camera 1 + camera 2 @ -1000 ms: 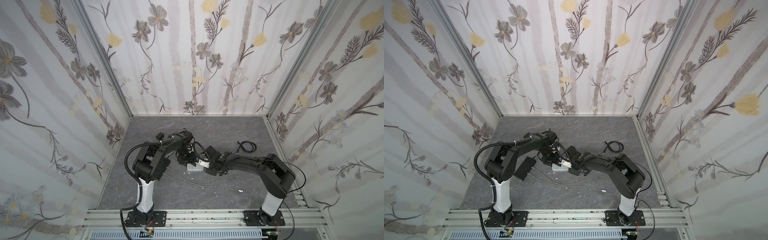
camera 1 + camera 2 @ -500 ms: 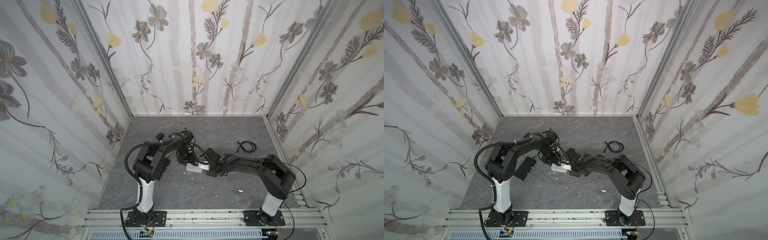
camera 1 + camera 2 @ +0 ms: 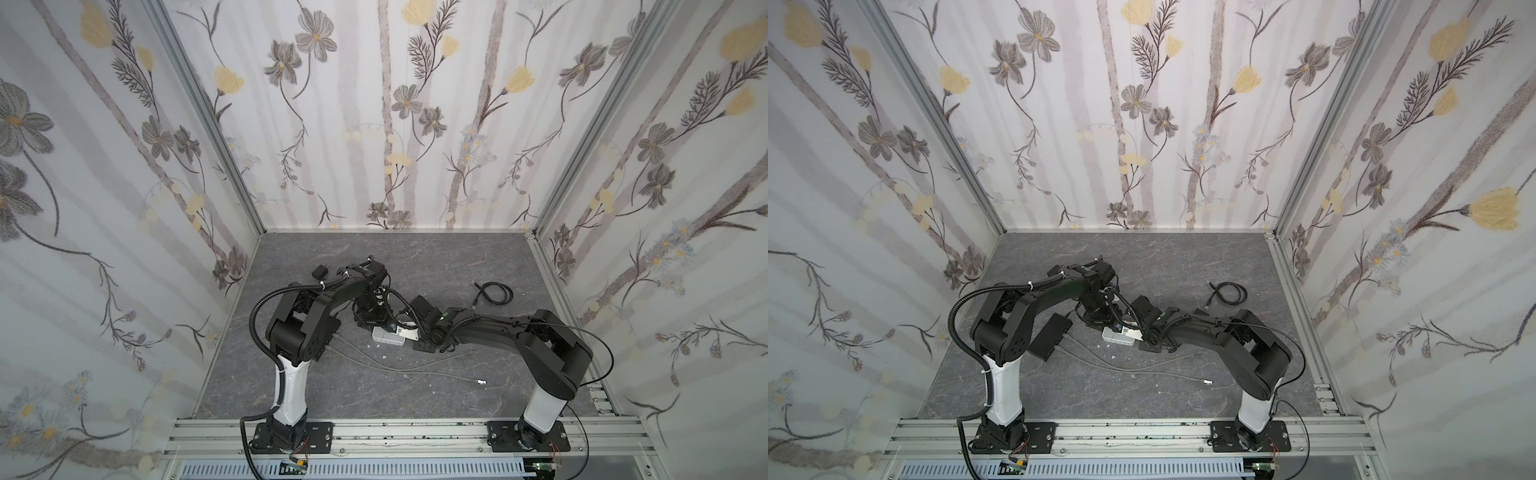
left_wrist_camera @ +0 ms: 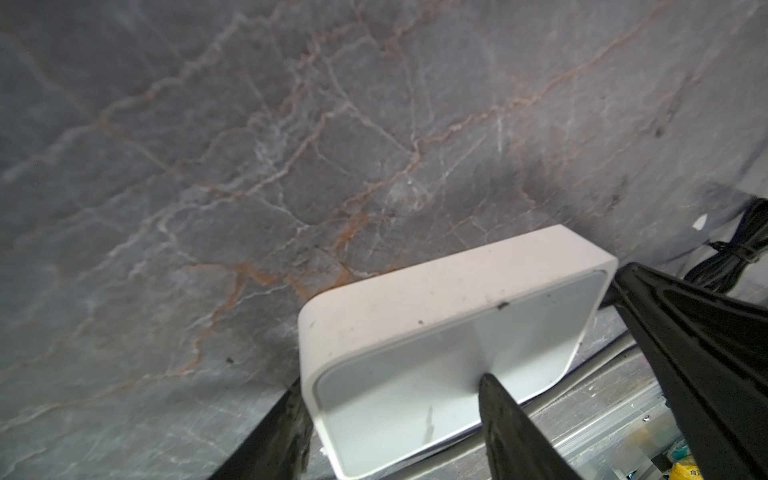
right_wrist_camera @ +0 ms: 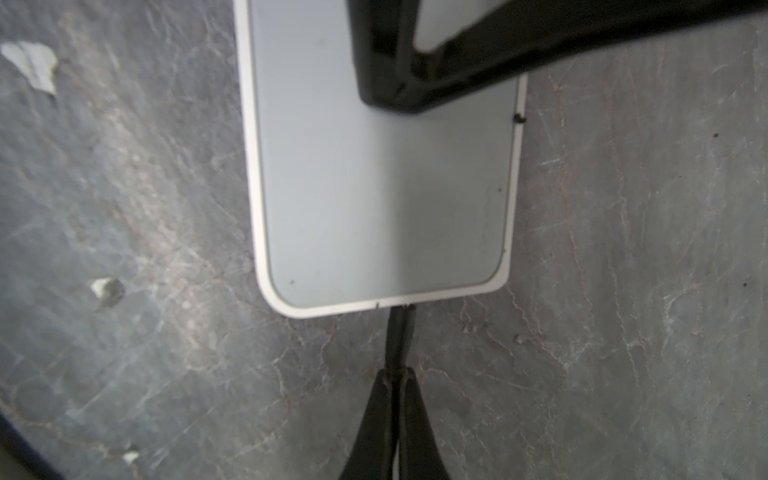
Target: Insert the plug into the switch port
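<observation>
right gripper [image 5: 397, 374] is pinched fully together, tips low over the table, and a thin dark piece [image 5: 400, 336] pokes out from between them and butts right up against the short edge of the switch [image 5: 374, 199]. honestly can't tell from the right wrist view if that bit is the plug itself, or if anything has gone into a port, since that face of the switch is hidden.

the switch is a flat white box with a pale grey top. it's lying flat on the table [image 3: 415, 266], roughly in the middle between the two arms. left gripper [image 4: 457, 324] comes over it from the back and has one finger at the left end and the other over the grey top in the left wrist view.

in front of the switch a grey cable [image 3: 440, 375] trails across the table, and its metal-tipped free end lies well off toward the right arm's side. a coiled black cable [image 3: 508, 296] sits further back on the right, well apart from the rest. a flat black box [image 3: 1050, 343] lies under the left arm, near the switch, and a small black adapter [image 3: 319, 273] sits behind that arm. a few white scraps [image 5: 35, 64] dot the marble-look surface near the switch. floral wallpaper panels [image 3: 395, 104] on three sides, aluminium rail [image 3: 415, 434] along the front with both arm bases bolted on.
</observation>
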